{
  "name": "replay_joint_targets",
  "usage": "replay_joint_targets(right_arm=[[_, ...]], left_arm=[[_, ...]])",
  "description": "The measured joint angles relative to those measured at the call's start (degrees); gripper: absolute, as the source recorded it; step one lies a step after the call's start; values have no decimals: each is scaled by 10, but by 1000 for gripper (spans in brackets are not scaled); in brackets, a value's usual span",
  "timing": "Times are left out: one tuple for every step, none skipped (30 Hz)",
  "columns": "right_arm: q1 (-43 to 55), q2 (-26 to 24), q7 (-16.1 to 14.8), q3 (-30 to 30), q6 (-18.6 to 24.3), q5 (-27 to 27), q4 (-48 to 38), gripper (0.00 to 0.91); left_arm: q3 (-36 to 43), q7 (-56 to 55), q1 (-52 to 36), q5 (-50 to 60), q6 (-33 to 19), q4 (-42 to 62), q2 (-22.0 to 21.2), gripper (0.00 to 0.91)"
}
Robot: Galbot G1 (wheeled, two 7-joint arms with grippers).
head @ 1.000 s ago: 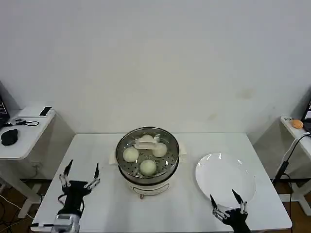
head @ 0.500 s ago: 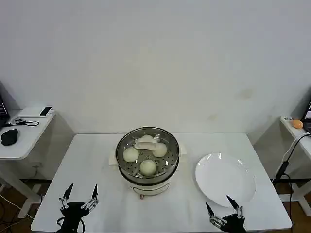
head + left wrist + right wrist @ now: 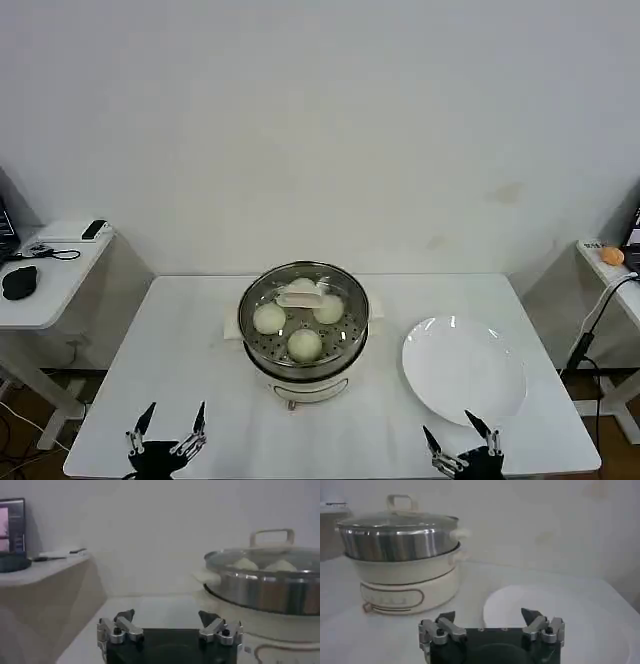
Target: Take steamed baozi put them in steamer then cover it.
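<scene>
White wall fills the background, plain and bare, and in front of it stands a white desk [image 3: 200, 330] with a smooth top. At the middle of the desk, a little toward its back edge, sits the steamer [image 3: 303, 345], a shiny steel pot on a white base. The cover [image 3: 303, 300], a clear glass lid with a pale handle, rests on top of the steamer. Through the glass, the steamed baozi [image 3: 305, 344] lie on the perforated tray inside; three are clear to see, and the handle hides the place behind it. A white plate [image 3: 465, 372] lies on the right part of the desk, near the front right corner, apart from the steamer. The left end effector [image 3: 167, 430] hangs at the front edge on the left side, its fingers spread apart and holding nothing. The right end effector [image 3: 462, 440] is at the front edge just before the plate, also spread apart. A small side table [image 3: 50, 280] with a dark mouse stands beyond the left edge.
</scene>
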Motion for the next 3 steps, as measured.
replay_joint_targets(right_arm=[[0,-2,1,0,0,1,0,907],[0,-4,2,-1,1,3,0,907],[0,-6,3,-1,1,6,0,907]], left_arm=[[0,0,0,0,1,0,0,907],[0,0,1,0,2,-1,0,907],[1,0,2,-1,3,-2,0,907]])
